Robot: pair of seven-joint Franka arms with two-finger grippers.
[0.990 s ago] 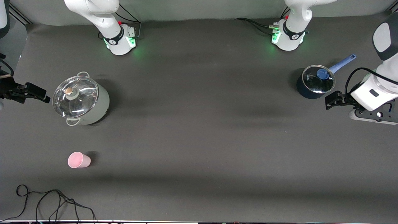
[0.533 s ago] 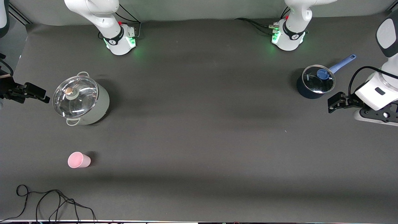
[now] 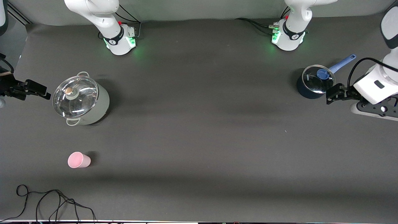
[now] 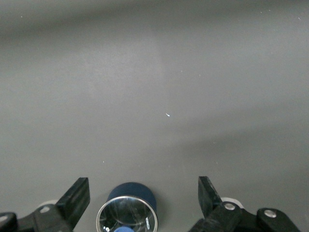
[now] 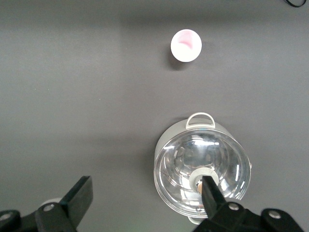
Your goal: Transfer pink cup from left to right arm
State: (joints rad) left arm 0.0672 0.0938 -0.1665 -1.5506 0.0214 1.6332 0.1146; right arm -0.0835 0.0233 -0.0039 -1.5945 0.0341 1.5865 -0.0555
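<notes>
The pink cup (image 3: 78, 160) stands upright on the table at the right arm's end, nearer to the front camera than the pale green pot. It also shows in the right wrist view (image 5: 186, 45), mouth up. No gripper touches it. My right gripper (image 3: 39, 90) is open and empty in the air beside the green pot, at the table's edge; one of its fingers overlaps the pot's lid in the right wrist view (image 5: 146, 193). My left gripper (image 3: 332, 94) is open and empty beside the dark blue saucepan, also in the left wrist view (image 4: 143, 193).
A pale green pot with a glass lid (image 3: 80, 101) stands at the right arm's end (image 5: 203, 166). A dark blue saucepan with a glass lid and blue handle (image 3: 314, 82) stands at the left arm's end (image 4: 128, 212). A black cable (image 3: 46, 202) lies at the table's front edge.
My left gripper has moved a little toward the arm bases, closer to the blue saucepan. My right gripper has shifted slightly the same way. The pink cup has not moved.
</notes>
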